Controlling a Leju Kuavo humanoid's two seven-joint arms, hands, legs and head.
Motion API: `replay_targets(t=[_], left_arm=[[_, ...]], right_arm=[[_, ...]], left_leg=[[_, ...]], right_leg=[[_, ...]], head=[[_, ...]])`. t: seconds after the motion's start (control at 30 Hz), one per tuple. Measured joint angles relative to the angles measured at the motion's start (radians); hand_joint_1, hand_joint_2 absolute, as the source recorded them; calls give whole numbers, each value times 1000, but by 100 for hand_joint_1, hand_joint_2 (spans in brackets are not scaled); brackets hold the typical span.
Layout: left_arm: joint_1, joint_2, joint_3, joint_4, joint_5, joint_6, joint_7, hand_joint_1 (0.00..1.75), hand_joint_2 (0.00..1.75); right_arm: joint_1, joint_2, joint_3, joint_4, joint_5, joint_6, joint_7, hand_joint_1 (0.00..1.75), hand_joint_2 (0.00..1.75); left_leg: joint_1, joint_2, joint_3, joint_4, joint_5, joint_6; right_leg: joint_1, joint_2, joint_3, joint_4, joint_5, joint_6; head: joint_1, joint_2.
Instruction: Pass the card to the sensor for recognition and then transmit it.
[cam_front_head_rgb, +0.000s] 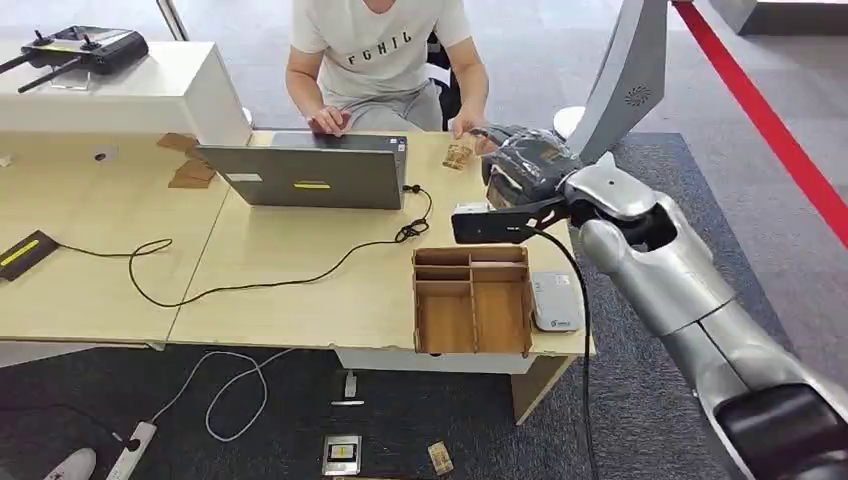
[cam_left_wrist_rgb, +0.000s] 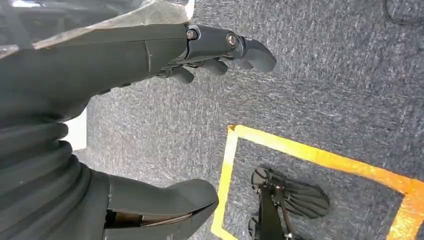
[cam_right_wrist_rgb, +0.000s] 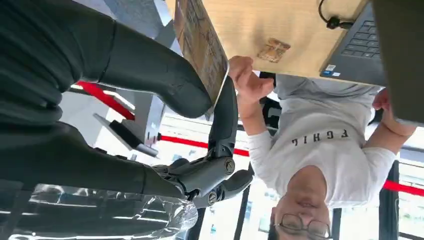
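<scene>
A light wooden table (cam_front_head_rgb: 300, 290) stands before me on dark grey carpet (cam_front_head_rgb: 640, 420), with a red strip (cam_front_head_rgb: 770, 125) running across the pale floor beyond. On the table sit an open grey laptop (cam_front_head_rgb: 315, 172) with a black cable (cam_front_head_rgb: 250, 280) trailing from it, a wooden divided tray (cam_front_head_rgb: 472, 300) near the front edge and, just beside the tray, a small white sensor box (cam_front_head_rgb: 556, 302). A person in a white T-shirt (cam_front_head_rgb: 380, 45) sits at the far side, one hand at the laptop, the other hand (cam_front_head_rgb: 468, 122) resting near a second card (cam_front_head_rgb: 458, 155) lying flat on the table.

My right hand (cam_front_head_rgb: 525, 165) is raised above the far right corner of the table, close to that person's hand. In my right wrist view I pinch a brown printed card (cam_right_wrist_rgb: 200, 45) between my thick thumb (cam_right_wrist_rgb: 150, 70) and one extended dark finger (cam_right_wrist_rgb: 222, 125); my other fingers are curled in.

My left hand (cam_left_wrist_rgb: 165, 55) hangs over the carpet beside a yellow floor marking (cam_left_wrist_rgb: 320, 155), its fingers (cam_left_wrist_rgb: 250, 50) loosely bent and apart from the thumb (cam_left_wrist_rgb: 165, 200), holding nothing.
</scene>
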Motion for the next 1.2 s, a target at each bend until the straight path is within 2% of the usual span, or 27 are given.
replay_targets(t=[0.67,1.2], left_arm=[[-1,-13,-25,0,-18,-25,-20,0,175],[-1,-13,-31,0,-18,-31,-13,0,175]], right_arm=[[57,-89,-79,-148,11,55,30,175,175],[69,-106,-101,-180,21,54,26,175,175]], left_leg=[[0,0,0,0,0,0],[0,0,0,0,0,0]], right_leg=[[0,0,0,0,0,0],[0,0,0,0,0,0]], head=[[0,0],[0,0]])
